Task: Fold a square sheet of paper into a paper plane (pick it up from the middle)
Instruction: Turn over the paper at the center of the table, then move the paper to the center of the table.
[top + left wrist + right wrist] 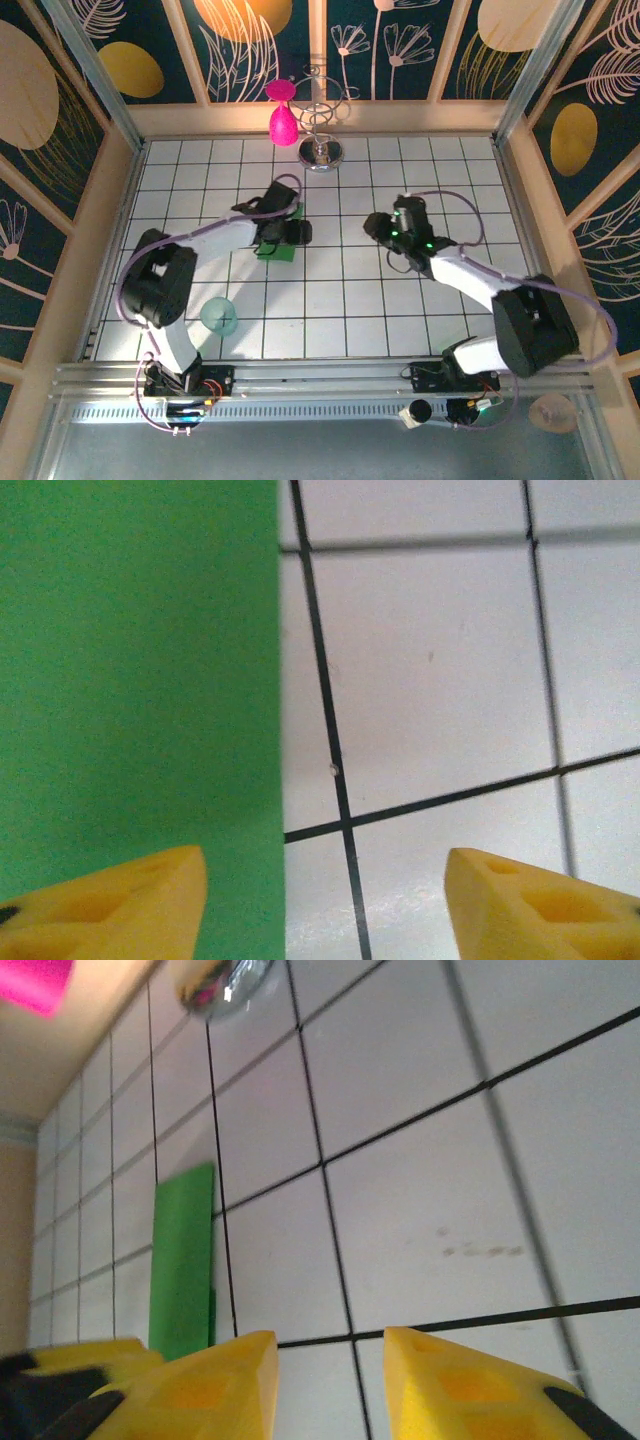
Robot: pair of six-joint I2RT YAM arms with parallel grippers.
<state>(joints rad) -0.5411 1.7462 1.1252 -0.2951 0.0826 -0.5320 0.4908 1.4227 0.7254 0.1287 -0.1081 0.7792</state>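
The green sheet of paper (pixel 274 247) lies flat on the white tiled table, left of centre, and is largely covered by my left arm. In the right wrist view the paper (pixel 183 1260) looks like a narrow strip. My left gripper (pixel 297 232) hovers low over the paper's right edge. Seen from the left wrist, the left gripper (pixel 325 905) is open: one yellow fingertip (pixel 110 900) is above the paper (pixel 130 680) and the other is above bare tile. My right gripper (pixel 372 226) is a few tiles to the right. Its narrow gap (pixel 330 1385) is open with nothing in it.
A translucent teal cup (pixel 220 317) stands near the left arm's base. A chrome wire stand (pixel 322 150) holding a pink teardrop object (pixel 283 120) is at the back centre. Wooden walls enclose the table (pixel 450 170).
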